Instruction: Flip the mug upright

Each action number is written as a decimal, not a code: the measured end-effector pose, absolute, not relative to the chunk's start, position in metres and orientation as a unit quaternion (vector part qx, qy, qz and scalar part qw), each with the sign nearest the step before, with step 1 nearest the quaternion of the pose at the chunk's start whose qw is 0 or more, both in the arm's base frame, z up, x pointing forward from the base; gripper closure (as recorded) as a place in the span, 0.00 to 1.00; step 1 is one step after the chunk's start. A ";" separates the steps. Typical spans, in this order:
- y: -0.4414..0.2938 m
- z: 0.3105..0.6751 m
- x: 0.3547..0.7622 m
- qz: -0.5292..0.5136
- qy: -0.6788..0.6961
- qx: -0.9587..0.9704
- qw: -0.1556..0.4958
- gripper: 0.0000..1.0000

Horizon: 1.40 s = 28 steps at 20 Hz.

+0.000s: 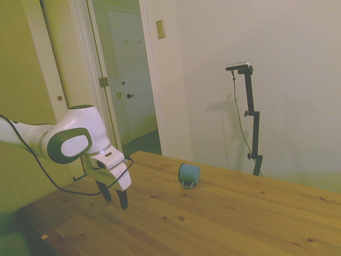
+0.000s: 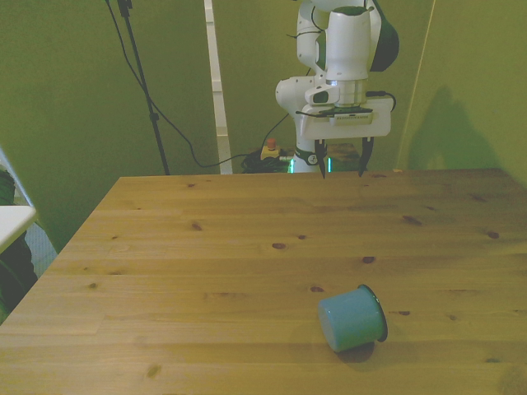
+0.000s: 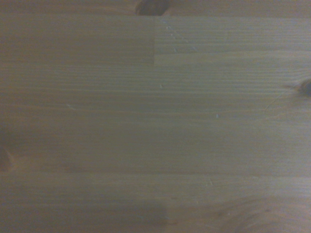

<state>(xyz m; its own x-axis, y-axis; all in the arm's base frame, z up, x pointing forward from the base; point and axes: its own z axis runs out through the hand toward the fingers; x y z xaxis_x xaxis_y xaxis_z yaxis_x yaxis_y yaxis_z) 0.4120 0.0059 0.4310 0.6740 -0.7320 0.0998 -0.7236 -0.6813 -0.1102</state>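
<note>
- The white two-finger gripper hangs at the end of the white arm, pointing straight down, its dark fingers spread well apart with nothing between them; it holds nothing and touches nothing.
- Right under it lies only the bare wooden plank table; the fingertips stand well above the boards, and the wrist view shows plain grain and a few dark knots.
- Well away from the gripper, out across the table toward the edge opposite the arm, the small teal cylindrical mug lies on its side on the wood.
- In the front view its closed bottom faces the camera; in the side view its thin loop handle sits low, against the tabletop.
- Behind the arm stands a pale panelled door, far off.
</note>
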 end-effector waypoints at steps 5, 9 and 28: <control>0.003 0.438 0.417 -0.085 0.390 -0.916 0.032 0.00; -0.008 0.459 0.446 -0.116 0.388 -0.914 0.018 0.00; 0.023 0.480 0.644 -0.243 0.354 -0.897 -0.103 0.00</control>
